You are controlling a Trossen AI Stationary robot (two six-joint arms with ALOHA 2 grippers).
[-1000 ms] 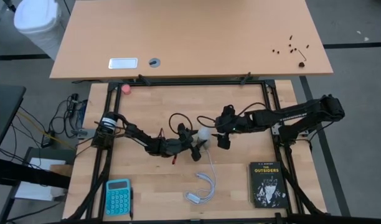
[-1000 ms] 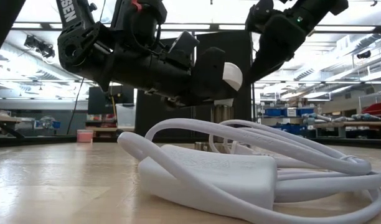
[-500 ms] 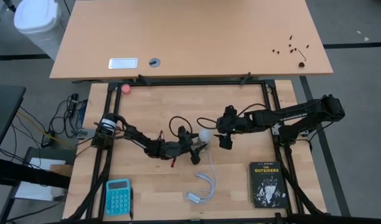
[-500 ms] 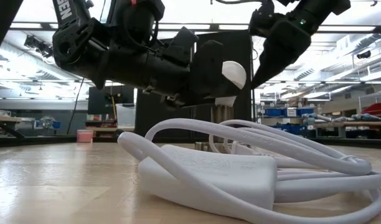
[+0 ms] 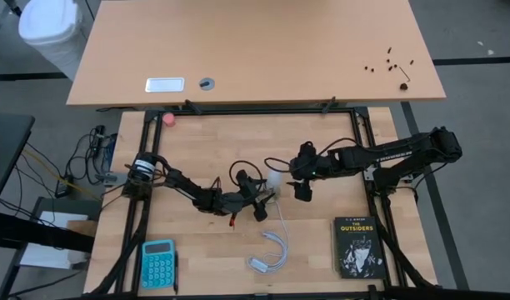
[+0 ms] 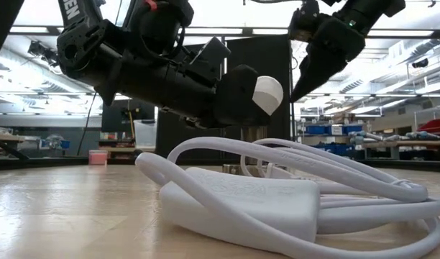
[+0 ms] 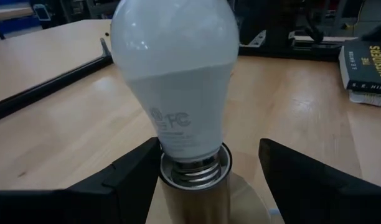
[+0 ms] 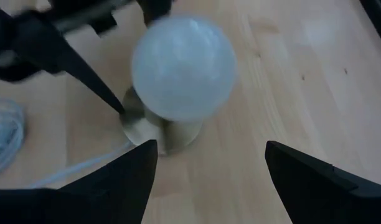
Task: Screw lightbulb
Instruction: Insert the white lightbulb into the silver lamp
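Two grippers flank the lightbulb (image 7: 174, 74), which leans in its metal socket (image 7: 193, 186) mid-table. Left gripper (image 5: 267, 203) has its fingers spread either side of the socket, not touching. Right gripper (image 5: 302, 190) hovers beside the bulb, fingers apart.

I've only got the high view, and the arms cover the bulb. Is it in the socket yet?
Observer: Yes. The left wrist view shows the bulb tilted in the socket, some thread showing above the rim.
Operator: Is either end effector gripping it?
Observer: Not the right end effector; its wrist view shows open fingers beside the globe, clear of it.
Operator: And the left?
Observer: The left end effector is open around the bulb's neck, with one finger clearly off it.
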